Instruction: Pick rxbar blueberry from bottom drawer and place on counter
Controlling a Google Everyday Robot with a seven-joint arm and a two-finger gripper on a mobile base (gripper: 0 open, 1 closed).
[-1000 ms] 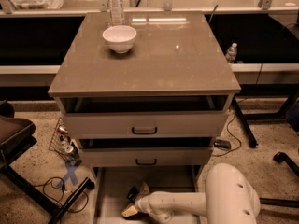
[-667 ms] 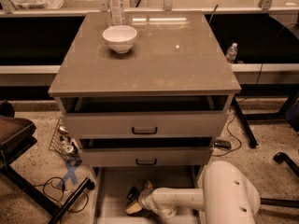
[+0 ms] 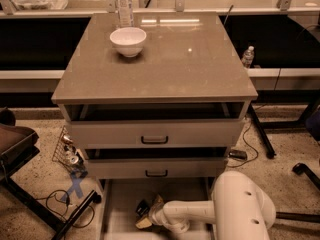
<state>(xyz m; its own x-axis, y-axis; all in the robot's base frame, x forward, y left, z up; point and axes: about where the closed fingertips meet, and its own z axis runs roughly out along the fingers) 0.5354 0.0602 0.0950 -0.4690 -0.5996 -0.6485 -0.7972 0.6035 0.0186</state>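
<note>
I see the arm [image 3: 200, 213] reaching in from the lower right, with the tool [image 3: 151, 212] low inside the bottom drawer [image 3: 120, 204], which is pulled out below the cabinet. The rxbar blueberry [image 3: 142, 207] shows as a small dark shape on the drawer floor, right against the tool's left side. The tool is still spread, starting to close but not yet pinching the bar.

The counter [image 3: 200, 69] carries a white bowl [image 3: 128, 40] near its rear left and a clear water bottle [image 3: 123, 4] just behind the bowl at the back edge. The top drawer [image 3: 155, 133] and the middle drawer [image 3: 156, 168], each with a dark bar handle, both stand slightly ajar.
</note>
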